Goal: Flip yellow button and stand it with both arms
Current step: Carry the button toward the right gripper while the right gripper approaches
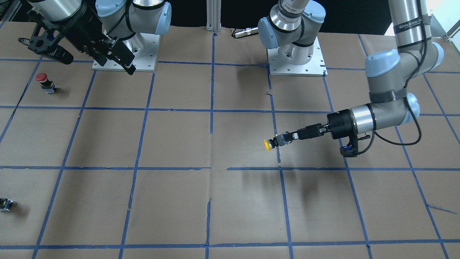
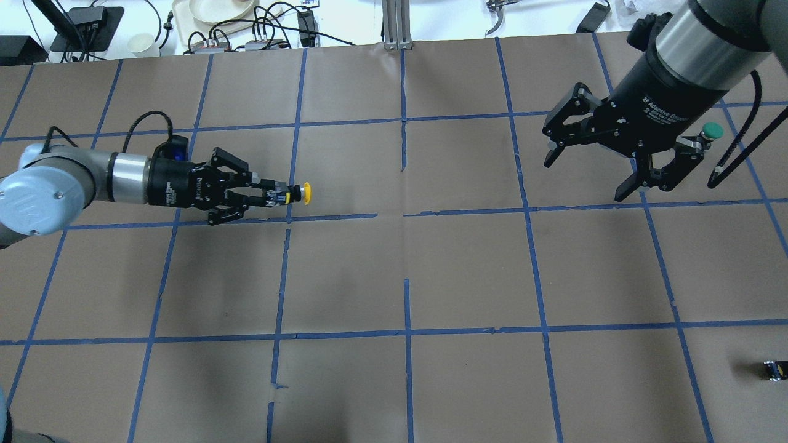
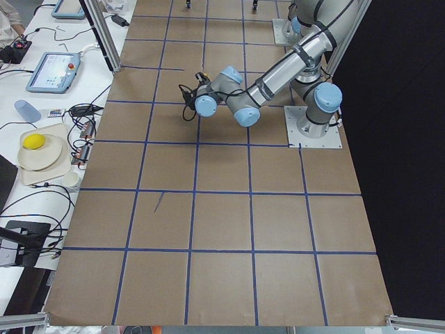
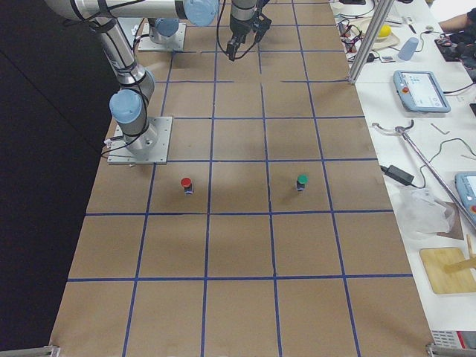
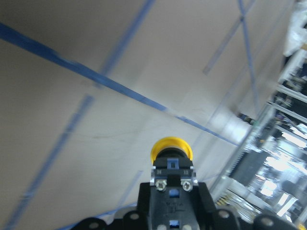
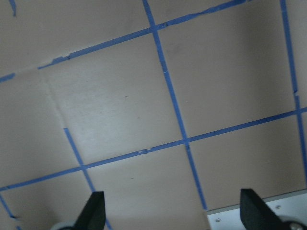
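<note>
**Yellow button [image 2: 305, 193] held off the desk [image 2: 468, 277] by the left gripper [image 2: 277, 195], over the robot's left half.** The grey-black contact block is clamped between the closed fingers. The stem and round cap are left free beyond the fingertips.

The long axis of the button is laid roughly level and in line with the fingers. The cap is turned away from the left wrist, toward the middle of the desk and the right arm's side. In the left wrist view the cap is seen straight ahead of the block, with two terminal screws facing the camera.

The right gripper [image 2: 583, 180] is hung above the right half, well apart from the button. Its fingers are spread wide and nothing is held between them; only bare desk is shown in its wrist view.

A hand-over is judged to be needed. The free cap end is offered toward the right fingers, which would have to be brought across.

The desk is covered with brown paper and marked into squares by blue tape [image 2: 406, 335]. A red-capped button [image 1: 42, 78] and a green-capped button [image 2: 713, 130] are set apart from one another on the right arm's side.
</note>
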You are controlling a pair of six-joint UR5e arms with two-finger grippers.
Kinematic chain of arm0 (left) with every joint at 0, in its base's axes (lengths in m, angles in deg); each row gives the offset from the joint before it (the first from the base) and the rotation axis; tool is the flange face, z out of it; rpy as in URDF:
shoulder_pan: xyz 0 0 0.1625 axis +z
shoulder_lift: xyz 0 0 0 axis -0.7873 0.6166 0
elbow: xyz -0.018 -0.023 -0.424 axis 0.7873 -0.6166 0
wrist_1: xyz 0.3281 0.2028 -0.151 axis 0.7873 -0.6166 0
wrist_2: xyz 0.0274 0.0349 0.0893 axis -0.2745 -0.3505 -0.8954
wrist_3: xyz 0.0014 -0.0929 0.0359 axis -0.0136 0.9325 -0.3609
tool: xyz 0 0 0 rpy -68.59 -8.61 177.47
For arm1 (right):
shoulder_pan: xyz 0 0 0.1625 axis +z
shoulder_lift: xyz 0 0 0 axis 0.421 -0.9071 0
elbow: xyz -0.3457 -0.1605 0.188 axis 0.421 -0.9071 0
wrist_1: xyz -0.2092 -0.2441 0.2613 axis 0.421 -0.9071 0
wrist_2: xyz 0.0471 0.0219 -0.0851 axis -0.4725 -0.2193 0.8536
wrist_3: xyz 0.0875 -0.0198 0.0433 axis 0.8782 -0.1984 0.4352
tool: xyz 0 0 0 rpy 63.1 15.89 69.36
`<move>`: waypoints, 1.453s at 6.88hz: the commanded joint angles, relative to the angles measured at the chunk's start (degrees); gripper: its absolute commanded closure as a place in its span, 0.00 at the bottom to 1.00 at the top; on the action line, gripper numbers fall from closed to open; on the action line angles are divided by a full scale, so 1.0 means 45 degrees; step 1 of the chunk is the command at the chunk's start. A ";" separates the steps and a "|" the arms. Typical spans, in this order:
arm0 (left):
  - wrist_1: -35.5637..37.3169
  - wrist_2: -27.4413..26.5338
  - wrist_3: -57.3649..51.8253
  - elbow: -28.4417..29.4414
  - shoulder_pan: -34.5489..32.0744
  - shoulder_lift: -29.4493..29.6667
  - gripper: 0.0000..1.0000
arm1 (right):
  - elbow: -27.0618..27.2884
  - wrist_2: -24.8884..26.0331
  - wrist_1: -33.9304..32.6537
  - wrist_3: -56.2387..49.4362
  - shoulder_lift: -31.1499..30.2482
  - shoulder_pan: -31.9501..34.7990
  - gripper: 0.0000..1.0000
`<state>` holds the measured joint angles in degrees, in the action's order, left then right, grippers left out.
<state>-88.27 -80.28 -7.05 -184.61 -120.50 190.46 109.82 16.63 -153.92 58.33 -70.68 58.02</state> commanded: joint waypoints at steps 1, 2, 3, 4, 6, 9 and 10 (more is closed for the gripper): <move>-0.0048 0.4944 0.0172 -0.0269 -0.2971 -0.0171 0.81 | 0.0040 -0.2715 -0.0044 0.2578 0.0018 -0.0419 0.00; 0.0184 0.6804 0.0057 -0.0250 -0.4338 0.0119 0.82 | 0.0059 -0.3503 -0.0199 0.3040 0.0038 -0.0419 0.00; 0.0186 0.9298 0.0133 -0.0192 -0.5551 0.0006 0.82 | 0.0040 -0.3569 -0.0471 0.3026 0.0251 -0.0419 0.00; 0.0322 1.1082 0.0114 -0.0153 -0.6491 -0.0053 0.82 | -0.0018 -0.3608 -0.0822 0.3026 0.0485 -0.0516 0.00; 0.0382 1.2583 0.0037 -0.0094 -0.6988 -0.0113 0.82 | -0.0116 -0.4856 -0.0885 0.3200 0.0507 -0.0904 0.00; 0.0401 1.2585 0.0055 -0.0055 -0.7008 -0.0152 0.82 | -0.0796 -0.4957 -0.0748 0.3318 0.0390 -0.1083 0.00; 0.0401 1.2546 0.0055 -0.0055 -0.7008 -0.0113 0.82 | -0.0974 -0.5034 -0.0728 0.3318 0.0390 -0.1083 0.00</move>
<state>-86.49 -23.73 -6.80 -184.87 -152.02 189.84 106.57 -5.71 -157.37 73.19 -68.90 53.20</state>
